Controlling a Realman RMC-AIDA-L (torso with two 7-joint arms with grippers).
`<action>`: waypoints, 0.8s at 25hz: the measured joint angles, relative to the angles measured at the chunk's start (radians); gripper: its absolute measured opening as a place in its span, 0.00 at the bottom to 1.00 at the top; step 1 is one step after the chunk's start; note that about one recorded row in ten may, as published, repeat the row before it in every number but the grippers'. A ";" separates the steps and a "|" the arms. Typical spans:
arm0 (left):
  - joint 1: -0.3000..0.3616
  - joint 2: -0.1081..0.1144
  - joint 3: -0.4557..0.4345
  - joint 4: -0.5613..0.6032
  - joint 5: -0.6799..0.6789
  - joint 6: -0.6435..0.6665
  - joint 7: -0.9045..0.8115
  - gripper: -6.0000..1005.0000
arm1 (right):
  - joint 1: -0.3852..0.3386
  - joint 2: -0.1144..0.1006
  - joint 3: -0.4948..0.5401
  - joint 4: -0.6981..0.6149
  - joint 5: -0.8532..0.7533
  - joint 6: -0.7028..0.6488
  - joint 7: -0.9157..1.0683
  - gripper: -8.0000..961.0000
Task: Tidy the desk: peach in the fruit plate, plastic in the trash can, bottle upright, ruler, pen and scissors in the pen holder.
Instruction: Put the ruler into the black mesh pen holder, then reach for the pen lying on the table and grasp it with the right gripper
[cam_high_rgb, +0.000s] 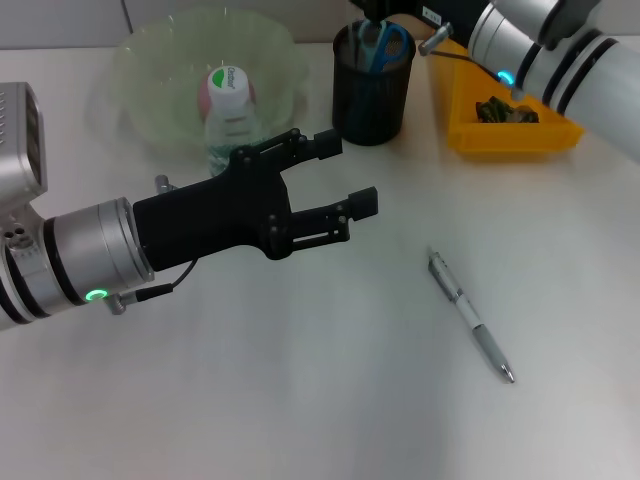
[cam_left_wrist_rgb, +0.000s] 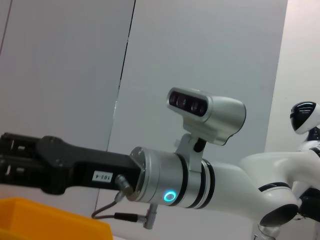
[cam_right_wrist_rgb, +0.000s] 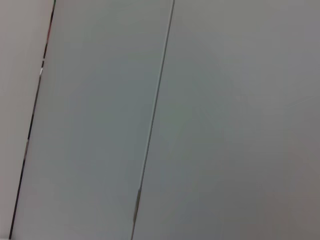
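Left gripper (cam_high_rgb: 352, 176) hovering over the desk (cam_high_rgb: 300, 400), fingers spread wide, holding nothing. Right gripper (cam_high_rgb: 378, 12) reaching over the pen holder (cam_high_rgb: 372, 95) at 12 o'clock; finger state impossible to tell. Pen (cam_high_rgb: 470, 317) lying at 4 o'clock.

The pen (cam_high_rgb: 471, 317) lies alone on the table (cam_high_rgb: 300, 400), with bare surface on all sides of it, so it is open to reach from above or from either side. The left gripper (cam_high_rgb: 352, 176), jaws apart, hangs over the table's middle-left, in front of the upright bottle (cam_high_rgb: 229, 115) and the fruit plate (cam_high_rgb: 140, 70). The right arm (cam_high_rgb: 560, 55) crosses above the yellow trash can (cam_high_rgb: 455, 110) and crowds the mouth of the pen holder (cam_high_rgb: 372, 95), where scissors (cam_high_rgb: 383, 45) already stand.
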 joint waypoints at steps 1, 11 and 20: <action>0.001 0.001 -0.002 0.000 0.000 0.000 0.000 0.83 | -0.016 0.000 -0.001 -0.022 0.000 -0.001 0.007 0.62; 0.012 0.001 -0.006 0.005 0.000 0.009 0.001 0.83 | -0.307 -0.012 -0.057 -0.365 -0.083 -0.070 0.203 0.62; 0.007 0.000 0.000 0.010 0.001 0.012 0.010 0.83 | -0.444 -0.011 0.185 -0.523 -0.459 -0.317 0.563 0.62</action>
